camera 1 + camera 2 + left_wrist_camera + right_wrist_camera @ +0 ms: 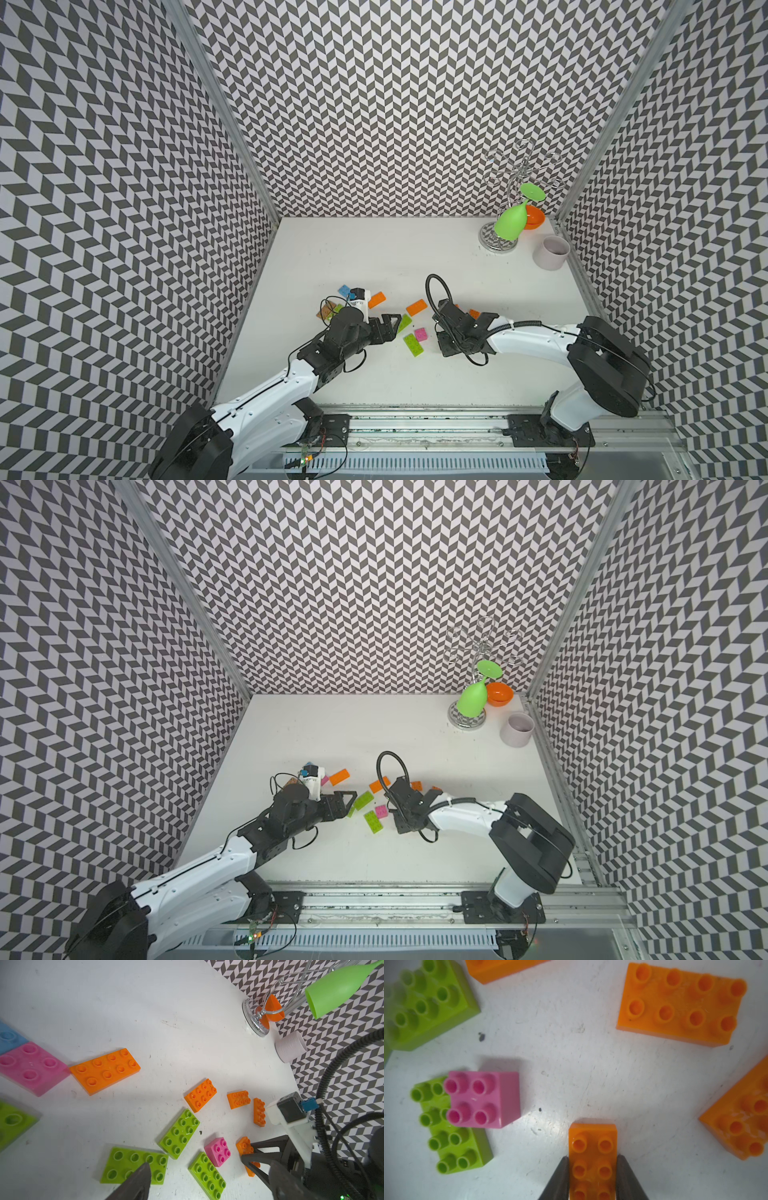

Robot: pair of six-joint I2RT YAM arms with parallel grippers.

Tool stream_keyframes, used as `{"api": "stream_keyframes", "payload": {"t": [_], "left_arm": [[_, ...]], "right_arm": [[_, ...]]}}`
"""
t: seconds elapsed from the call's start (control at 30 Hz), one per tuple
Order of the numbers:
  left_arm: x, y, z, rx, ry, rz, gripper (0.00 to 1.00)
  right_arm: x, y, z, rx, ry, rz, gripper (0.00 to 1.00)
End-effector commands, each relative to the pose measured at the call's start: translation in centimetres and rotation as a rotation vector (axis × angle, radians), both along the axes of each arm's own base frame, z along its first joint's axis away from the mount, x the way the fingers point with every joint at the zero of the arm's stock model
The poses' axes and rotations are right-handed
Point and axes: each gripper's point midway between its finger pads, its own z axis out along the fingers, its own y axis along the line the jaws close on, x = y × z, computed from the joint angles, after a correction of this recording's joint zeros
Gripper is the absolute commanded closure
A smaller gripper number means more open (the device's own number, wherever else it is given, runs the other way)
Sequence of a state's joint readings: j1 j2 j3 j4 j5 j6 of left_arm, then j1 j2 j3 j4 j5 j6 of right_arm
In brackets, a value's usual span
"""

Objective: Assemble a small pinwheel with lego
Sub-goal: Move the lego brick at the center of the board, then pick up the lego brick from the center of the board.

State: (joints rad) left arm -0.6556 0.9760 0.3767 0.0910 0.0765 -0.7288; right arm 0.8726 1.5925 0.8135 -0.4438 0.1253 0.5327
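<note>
White table (374, 249) with loose lego (417, 307)

1. The rack (498, 243) stands toward the table's (374, 249) 1 o'clock corner; the goblet (510, 224) hangs on it; the bowl (535, 218) sits at the rack's 2 o'clock; the cup (550, 252) at its 3 o'clock.
2. The square brick (420, 333) lies near the table's middle; the long brick (413, 345) touches it at 7 o'clock; the second long brick (404, 322) lies apart at its 10 o'clock; the third long brick (417, 306) at its 12 o'clock.
3. The gripped brick (592, 1142) sits at the square brick's 3 o'clock, between the right gripper's (592, 1158) jaws; both jaws touch it.
</note>
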Motion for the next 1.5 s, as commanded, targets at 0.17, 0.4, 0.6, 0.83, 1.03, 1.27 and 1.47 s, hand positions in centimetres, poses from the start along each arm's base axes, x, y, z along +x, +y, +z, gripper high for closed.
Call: {"api": "stream_keyframes", "payload": {"t": [0.17,0.4,0.6,0.83,1.03,1.27,1.47], "left_arm": [[0.7,-2.5,1.8,-0.032,-0.046,-0.055,0.12],[1.2,-2.3,2.8,-0.024,-0.074,-0.037,0.06],[2.7,-1.4,4.5,0.009,-0.124,0.005,0.01],[4.7,-2.6,5.8,0.052,-0.173,-0.014,0.02],[6.1,-4.6,5.5,0.098,-0.17,-0.038,0.02],[6.3,-6.5,4.9,0.081,-0.15,-0.093,0.02],[6.0,-6.4,3.7,0.086,-0.124,-0.095,0.02]], "right_arm": [[-1.9,-3.2,-2.0,-0.097,0.09,-0.052,0.63],[-0.1,-1.3,0.8,-0.01,0.037,-0.058,0.39],[3.0,-0.7,5.7,0.122,-0.082,-0.139,0.29],[7.6,-6.0,7.0,0.187,-0.12,-0.357,0.28],[9.5,-8.5,5.3,0.104,-0.092,-0.441,0.29],[9.5,-8.9,2.9,0.061,-0.045,-0.468,0.33],[9.2,-9.1,1.5,0.03,-0.012,-0.462,0.38]]}}
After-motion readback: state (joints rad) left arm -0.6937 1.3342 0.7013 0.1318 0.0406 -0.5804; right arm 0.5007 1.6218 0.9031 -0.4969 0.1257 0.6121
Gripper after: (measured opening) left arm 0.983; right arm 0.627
